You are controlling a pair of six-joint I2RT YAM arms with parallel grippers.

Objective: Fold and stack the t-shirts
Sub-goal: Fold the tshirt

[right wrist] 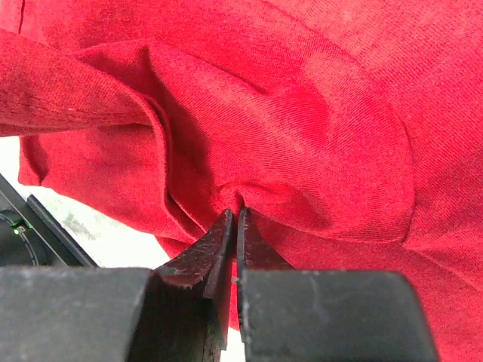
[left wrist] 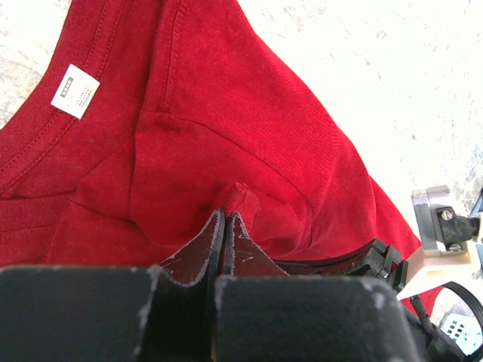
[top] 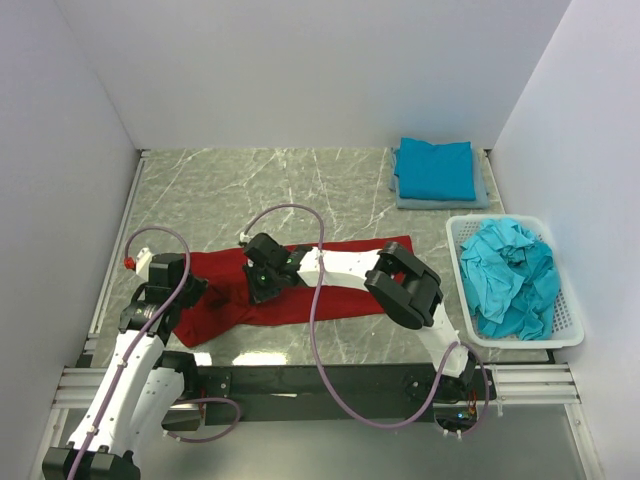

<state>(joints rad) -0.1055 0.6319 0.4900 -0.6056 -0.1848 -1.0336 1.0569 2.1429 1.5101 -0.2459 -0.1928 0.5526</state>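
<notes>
A deep red t-shirt (top: 220, 268) lies stretched across the middle of the table, partly folded lengthwise. My left gripper (top: 195, 292) is shut on a pinch of its fabric near the collar end. In the left wrist view the gripper (left wrist: 226, 213) has a small ridge of the red t-shirt (left wrist: 226, 113) between its tips, and the white neck label (left wrist: 75, 90) shows at the upper left. My right gripper (top: 262, 290) is shut on the shirt a little to the right. In the right wrist view that gripper (right wrist: 235, 213) pinches a bunched fold of the red t-shirt (right wrist: 302, 113).
A folded teal t-shirt stack (top: 437, 170) sits at the back right of the table. The white mesh basket (top: 515, 340) at the right edge holds crumpled teal t-shirts (top: 510, 270). White walls enclose the table on three sides.
</notes>
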